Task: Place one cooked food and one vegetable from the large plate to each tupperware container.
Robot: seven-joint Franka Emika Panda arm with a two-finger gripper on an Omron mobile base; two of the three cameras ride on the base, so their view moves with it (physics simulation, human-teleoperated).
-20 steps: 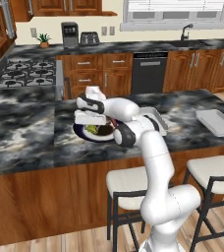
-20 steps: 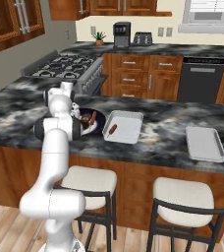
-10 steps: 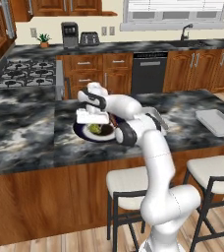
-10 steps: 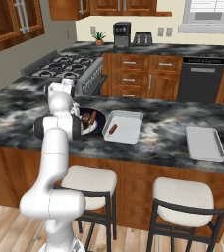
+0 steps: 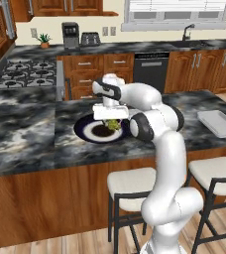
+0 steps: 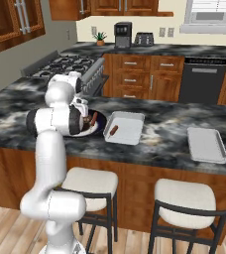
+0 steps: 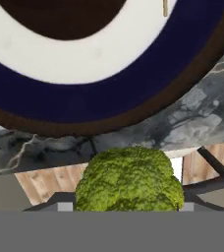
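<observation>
A green broccoli-like vegetable (image 7: 129,179) is being pinched between the partly closed jaws of the gripper (image 5: 112,119) just above the large plate (image 5: 87,130), and it is being risked that it slips out before reaching the near tupperware container (image 6: 127,130).

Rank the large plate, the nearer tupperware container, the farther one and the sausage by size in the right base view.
1. Nearer tupperware container and farther tupperware container: look alike, unranked.
2. Large plate: partly hidden by the arm, so unsure.
3. Sausage: clearly smallest.
</observation>
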